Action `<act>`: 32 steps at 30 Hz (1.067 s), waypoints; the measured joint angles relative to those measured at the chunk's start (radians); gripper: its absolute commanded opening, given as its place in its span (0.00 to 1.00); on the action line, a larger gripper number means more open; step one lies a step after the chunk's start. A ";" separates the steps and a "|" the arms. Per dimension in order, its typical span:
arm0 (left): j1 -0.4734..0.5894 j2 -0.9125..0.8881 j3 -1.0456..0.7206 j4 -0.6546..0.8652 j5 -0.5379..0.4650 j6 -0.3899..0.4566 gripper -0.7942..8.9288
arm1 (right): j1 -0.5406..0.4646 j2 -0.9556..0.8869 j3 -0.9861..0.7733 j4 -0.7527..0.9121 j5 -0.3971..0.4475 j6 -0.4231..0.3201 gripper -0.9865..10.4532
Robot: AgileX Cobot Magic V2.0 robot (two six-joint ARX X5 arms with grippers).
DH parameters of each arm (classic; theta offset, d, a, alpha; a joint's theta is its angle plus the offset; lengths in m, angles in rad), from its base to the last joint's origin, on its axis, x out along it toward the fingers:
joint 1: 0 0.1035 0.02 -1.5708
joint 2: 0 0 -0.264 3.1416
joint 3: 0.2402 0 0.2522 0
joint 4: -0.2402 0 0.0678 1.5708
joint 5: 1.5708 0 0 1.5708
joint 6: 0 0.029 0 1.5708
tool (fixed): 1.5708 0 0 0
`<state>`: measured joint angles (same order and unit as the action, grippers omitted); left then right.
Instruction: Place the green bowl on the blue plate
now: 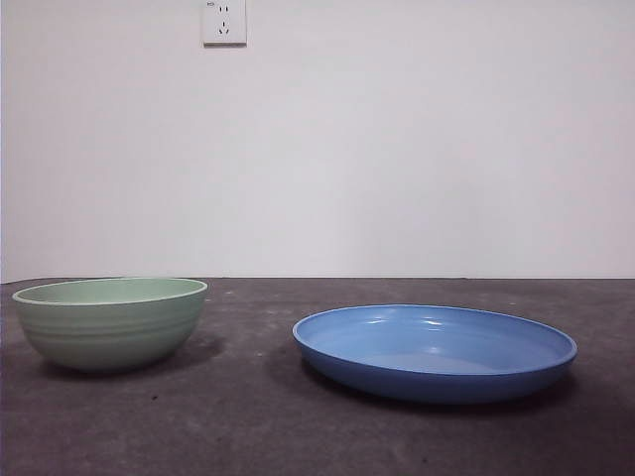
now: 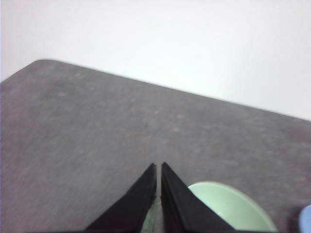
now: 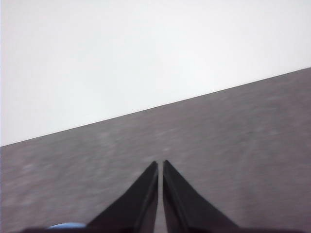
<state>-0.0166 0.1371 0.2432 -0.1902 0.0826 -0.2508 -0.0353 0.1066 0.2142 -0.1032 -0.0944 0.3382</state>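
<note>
Both claws are hanging above the tabletop [image 1: 258, 416] with nothing in their grip: the left claw [image 2: 159, 167] is showing its two black jaws pressed almost together, only a hairline gap between them, and the right claw [image 3: 160, 165] is looking the same. Neither is appearing in the front view, so both seem to be waiting clear of the work. Left of the scene there, the green bowl [image 1: 109, 322] is sitting upright on the dark surface, well apart from the blue plate [image 1: 435, 352], which is lying flat to its right, open and unloaded, ready to receive it. In the left wrist view the bowl's rim is peeking out just beside the closed jaws, with a sliver of blue at the edge, suggesting the left arm is the better placed to reach it. Its jaws would likely need to part first.
</note>
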 measured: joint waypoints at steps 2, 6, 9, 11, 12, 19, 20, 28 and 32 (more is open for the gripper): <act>-0.003 0.056 0.059 -0.010 0.026 -0.003 0.10 | 0.000 0.044 0.051 -0.034 -0.047 0.015 0.10; -0.011 0.204 0.205 -0.041 0.119 -0.010 0.10 | 0.000 0.153 0.181 -0.100 -0.165 0.031 0.10; -0.019 0.325 0.317 -0.044 0.223 -0.012 0.10 | 0.000 0.247 0.285 -0.150 -0.269 0.033 0.10; -0.028 0.403 0.385 -0.047 0.296 -0.014 0.10 | 0.000 0.306 0.343 -0.184 -0.339 0.033 0.10; -0.036 0.451 0.425 -0.055 0.340 -0.015 0.10 | 0.000 0.346 0.379 -0.209 -0.388 0.032 0.10; -0.147 0.663 0.558 -0.166 0.478 -0.018 0.10 | 0.048 0.539 0.581 -0.387 -0.552 -0.036 0.10; -0.172 0.678 0.560 -0.177 0.492 -0.014 0.10 | 0.069 0.558 0.602 -0.405 -0.553 -0.047 0.10; -0.309 0.708 0.562 -0.211 0.549 0.051 0.10 | 0.315 0.645 0.679 -0.510 -0.537 -0.179 0.10; -0.321 0.705 0.564 -0.214 0.549 0.052 0.11 | 0.352 0.653 0.679 -0.521 -0.534 -0.197 0.10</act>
<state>-0.3374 0.8425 0.8070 -0.4038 0.6312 -0.1989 0.3172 0.7593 0.8932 -0.6239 -0.6281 0.1413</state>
